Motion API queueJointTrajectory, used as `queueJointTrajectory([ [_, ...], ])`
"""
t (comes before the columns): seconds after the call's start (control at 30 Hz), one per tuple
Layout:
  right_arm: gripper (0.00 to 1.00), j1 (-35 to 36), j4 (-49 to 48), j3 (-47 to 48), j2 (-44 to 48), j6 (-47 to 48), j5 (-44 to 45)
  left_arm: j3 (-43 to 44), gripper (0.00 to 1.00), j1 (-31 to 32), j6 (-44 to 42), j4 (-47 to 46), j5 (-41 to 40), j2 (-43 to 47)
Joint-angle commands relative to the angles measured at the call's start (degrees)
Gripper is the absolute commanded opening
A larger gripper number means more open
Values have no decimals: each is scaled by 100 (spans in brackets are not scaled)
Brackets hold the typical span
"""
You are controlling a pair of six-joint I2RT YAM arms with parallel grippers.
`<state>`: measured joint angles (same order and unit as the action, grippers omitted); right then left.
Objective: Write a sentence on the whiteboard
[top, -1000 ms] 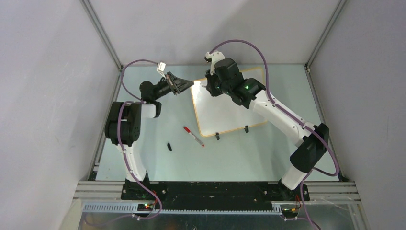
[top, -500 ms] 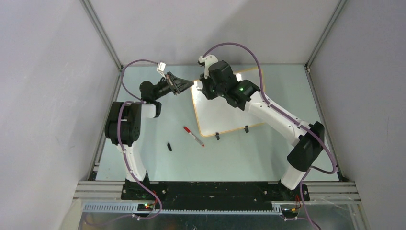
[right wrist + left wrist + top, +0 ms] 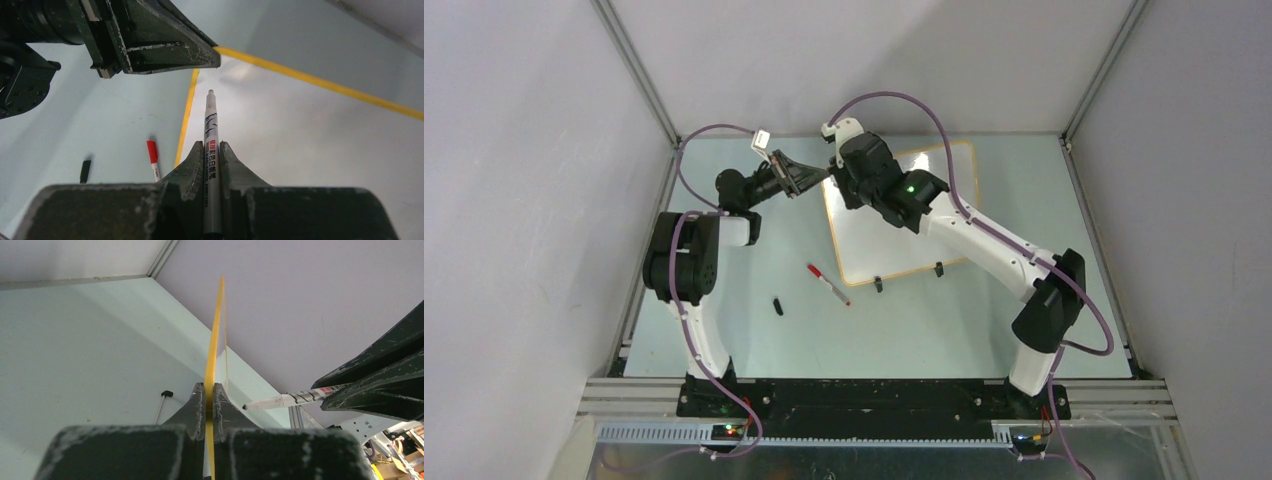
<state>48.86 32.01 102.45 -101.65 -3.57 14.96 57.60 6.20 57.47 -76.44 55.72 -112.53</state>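
The whiteboard (image 3: pixel 894 245), glossy white with an orange frame, stands tilted on the table. My left gripper (image 3: pixel 821 181) is shut on its frame at the far left corner, and the yellow edge (image 3: pixel 215 330) runs between the fingers (image 3: pixel 209 387). My right gripper (image 3: pixel 212 145) is shut on a grey marker (image 3: pixel 211 125). The marker tip points at the board (image 3: pixel 310 140) near that same corner, just below the left gripper (image 3: pixel 216 56). In the left wrist view the marker (image 3: pixel 290 400) comes in from the right. The sentence is not in view; the board surface I see is blank.
A red-capped marker (image 3: pixel 828 284) and a loose black cap (image 3: pixel 778 306) lie on the table left of the board's near edge. Two black clip feet (image 3: pixel 877 285) (image 3: pixel 939 269) sit on that edge. Grey walls close in the table.
My right arm has shifted slightly left with the marker, near the far left corner. The left arm and the board have stayed put.
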Motion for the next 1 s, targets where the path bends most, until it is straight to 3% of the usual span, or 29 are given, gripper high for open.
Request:
queueJointTrajectory([
  [0.0, 0, 97, -36, 417, -125, 218, 385, 159, 0, -33, -96, -268, 58, -41],
  [0.97, 0, 137, 117, 809, -550, 283, 556, 128, 0, -31, -122, -285, 65, 5],
])
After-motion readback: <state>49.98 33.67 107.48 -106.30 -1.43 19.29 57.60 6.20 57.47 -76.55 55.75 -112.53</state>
